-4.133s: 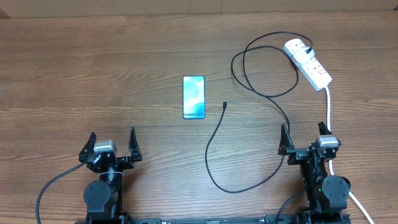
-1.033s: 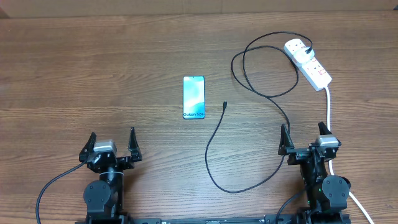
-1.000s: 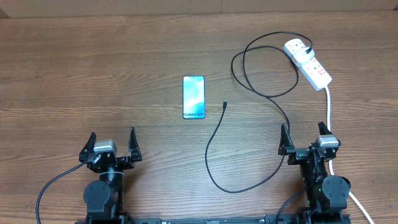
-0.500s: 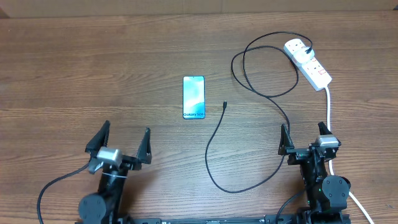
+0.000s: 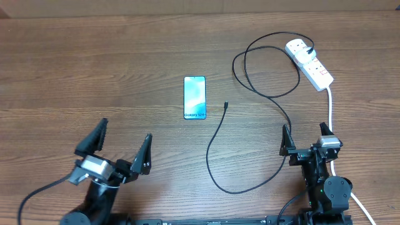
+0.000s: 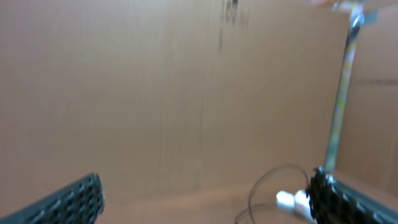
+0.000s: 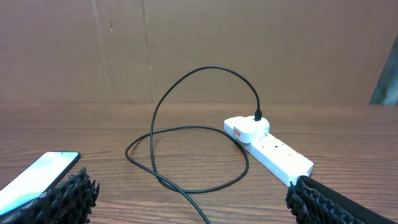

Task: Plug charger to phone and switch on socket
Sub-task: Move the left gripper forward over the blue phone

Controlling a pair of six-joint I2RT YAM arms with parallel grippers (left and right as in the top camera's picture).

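The phone (image 5: 194, 97) lies face up mid-table, its screen lit blue-white; its far end also shows at the left of the right wrist view (image 7: 37, 177). The charger's black cable (image 5: 215, 140) has its connector tip (image 5: 225, 105) just right of the phone, apart from it. The cable loops round to its plug (image 5: 310, 50) in the white socket (image 5: 310, 64), seen again from the right wrist (image 7: 273, 149). My left gripper (image 5: 125, 131) is open, near the front left, well short of the phone. My right gripper (image 5: 304, 129) is open at the front right, empty.
The socket's thick white lead (image 5: 330, 106) runs down past the right arm to the table's front edge. A brown cardboard wall (image 7: 199, 43) backs the table. The left wrist view is blurred, showing the wall, a cable loop (image 6: 267, 180) and the socket end (image 6: 291, 199).
My left arm has swung and tilted, its gripper shifting leftward and spreading wider in the overhead view, still open. The right arm, phone and cable have not moved.
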